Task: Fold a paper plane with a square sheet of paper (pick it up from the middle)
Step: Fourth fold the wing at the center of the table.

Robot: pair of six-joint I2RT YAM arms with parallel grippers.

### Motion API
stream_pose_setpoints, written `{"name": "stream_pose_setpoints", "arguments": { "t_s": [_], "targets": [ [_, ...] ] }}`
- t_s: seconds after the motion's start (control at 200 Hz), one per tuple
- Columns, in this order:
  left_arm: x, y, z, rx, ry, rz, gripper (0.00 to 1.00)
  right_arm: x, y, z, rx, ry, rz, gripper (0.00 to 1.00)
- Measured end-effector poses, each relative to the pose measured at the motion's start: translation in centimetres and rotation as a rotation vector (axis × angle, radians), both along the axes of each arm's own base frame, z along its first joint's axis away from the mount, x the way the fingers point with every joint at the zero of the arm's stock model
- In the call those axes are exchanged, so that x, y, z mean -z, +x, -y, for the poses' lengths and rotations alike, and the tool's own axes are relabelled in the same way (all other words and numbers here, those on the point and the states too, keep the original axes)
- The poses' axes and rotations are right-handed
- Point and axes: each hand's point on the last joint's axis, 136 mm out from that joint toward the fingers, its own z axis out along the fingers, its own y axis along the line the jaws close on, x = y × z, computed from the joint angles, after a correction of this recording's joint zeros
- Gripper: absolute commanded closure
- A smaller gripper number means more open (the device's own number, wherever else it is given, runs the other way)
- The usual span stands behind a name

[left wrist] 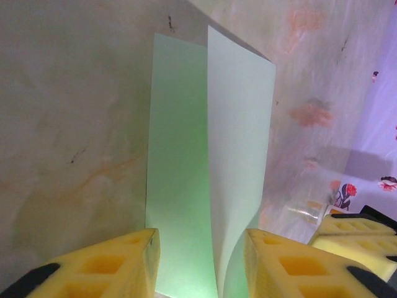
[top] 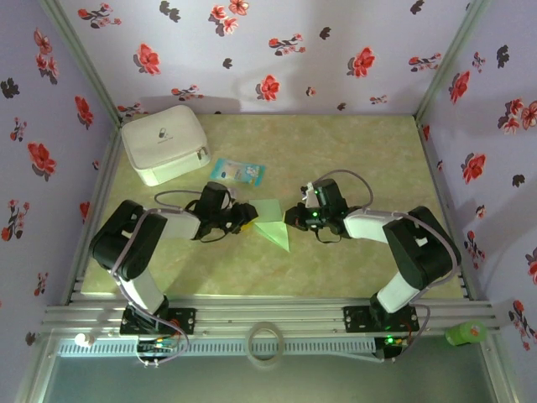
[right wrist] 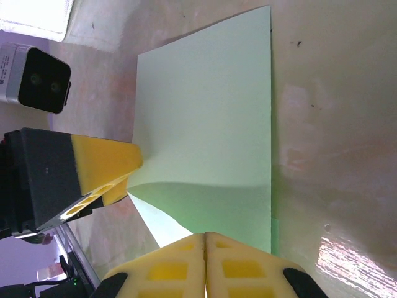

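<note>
The left arm lies low over the bench, its elbow folded back near the base and its forearm reaching in toward the centre. The right arm mirrors it from the other side. The two sets of jaws face each other with the square sheet of paper between them. The left jaws stand apart, one yellow finger on each side of the sheet, and a raised flap stands in the gap. The right jaws are pressed together on the sheet's near edge, holding that part up off the bench while the rest lies flat beyond their tips. A finger of the left jaws sits just beside the lifted fold.
</note>
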Motion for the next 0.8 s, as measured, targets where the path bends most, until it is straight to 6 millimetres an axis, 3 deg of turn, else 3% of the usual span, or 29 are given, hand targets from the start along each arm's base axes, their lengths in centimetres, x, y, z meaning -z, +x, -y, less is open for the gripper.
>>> {"name": "stream_pose_setpoints", "arguments": {
  "t_s": [0.22,0.415,0.61,0.8],
  "targets": [
    [-0.6,0.8,0.7,0.004,-0.031,0.019,0.70,0.0,0.1,0.2,0.003,0.003,-0.004,0.91],
    [-0.7,1.4,1.3,0.006,-0.059,0.025,0.85,0.2,0.0,0.3,0.002,0.003,-0.009,0.86],
    [-1.3,1.8,1.6,0.002,-0.084,0.045,0.95,0.6,-0.3,0.6,-0.002,-0.025,-0.016,0.70],
    [-2.1,2.4,1.9,-0.024,-0.124,0.066,1.00,0.4,-0.6,2.8,0.032,-0.154,0.021,0.55]
  ]
}}
